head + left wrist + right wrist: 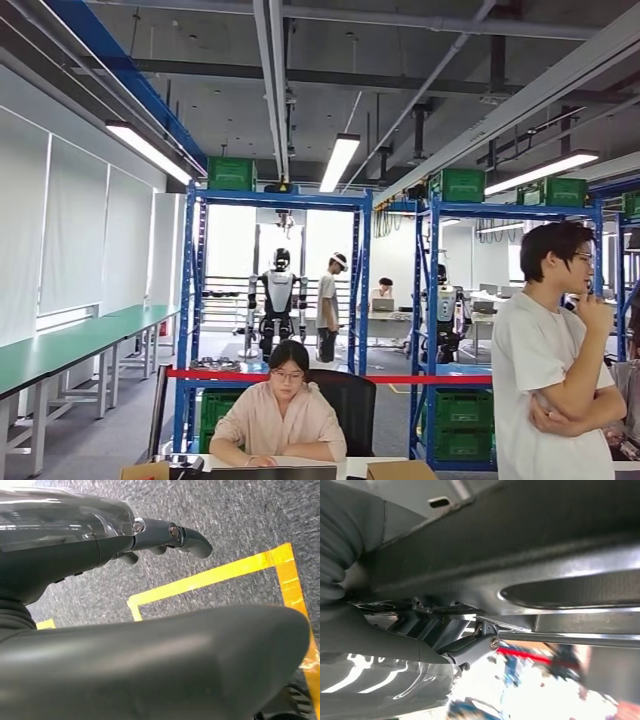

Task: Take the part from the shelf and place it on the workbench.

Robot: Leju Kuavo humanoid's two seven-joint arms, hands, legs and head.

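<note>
My head view faces a blue shelf; round metal parts lie on its level just above the red tape. A seated person is in front of it, a standing person well to its right. My left hand hangs over grey floor, fingers stretched out, holding nothing. My right hand is mostly hidden; I cannot tell its state.

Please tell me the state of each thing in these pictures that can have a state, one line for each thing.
left hand: holds nothing, hanging over the grey floor.
right hand: too hidden to tell.
ceiling lamp: lit.
red tape: stretched across the blue shelves.
green crate: on top of the shelf.
seated person: at the desk.
</note>
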